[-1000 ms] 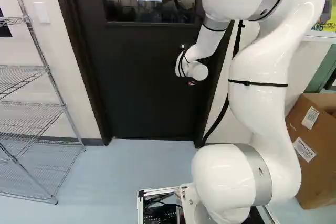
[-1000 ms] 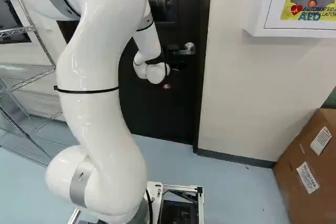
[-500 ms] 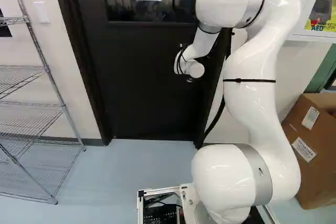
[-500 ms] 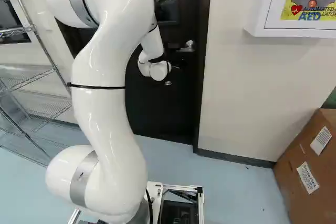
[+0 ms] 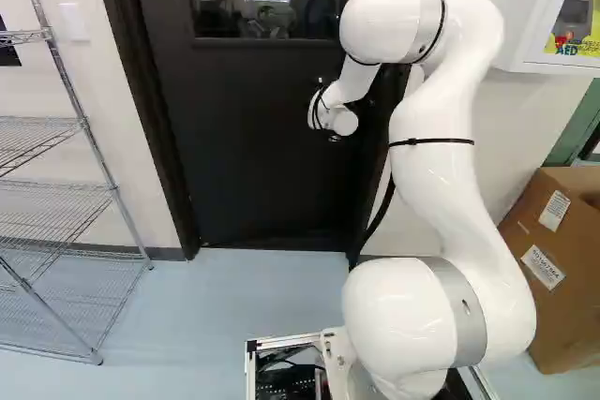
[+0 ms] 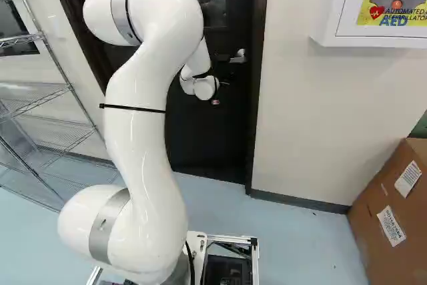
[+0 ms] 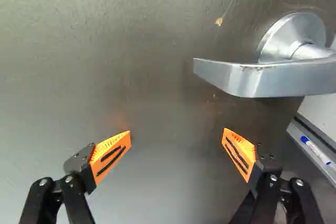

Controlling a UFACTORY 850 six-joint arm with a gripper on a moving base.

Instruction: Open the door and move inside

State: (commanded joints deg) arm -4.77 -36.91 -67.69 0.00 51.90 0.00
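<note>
White arm [image 6: 139, 151] arches up and over toward the door [image 5: 244, 147].

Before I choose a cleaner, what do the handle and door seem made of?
Handle: probably metal, silvery and satin, with soft gray highlights.
Door: painted metal or wood, dark with a low sheen; fine scuffs and a small tan mark leave open which.

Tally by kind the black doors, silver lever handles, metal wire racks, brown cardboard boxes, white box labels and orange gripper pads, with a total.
Black door: 1
Silver lever handle: 1
Metal wire rack: 1
Brown cardboard box: 1
White box labels: 2
Orange gripper pads: 2
Total: 8
</note>
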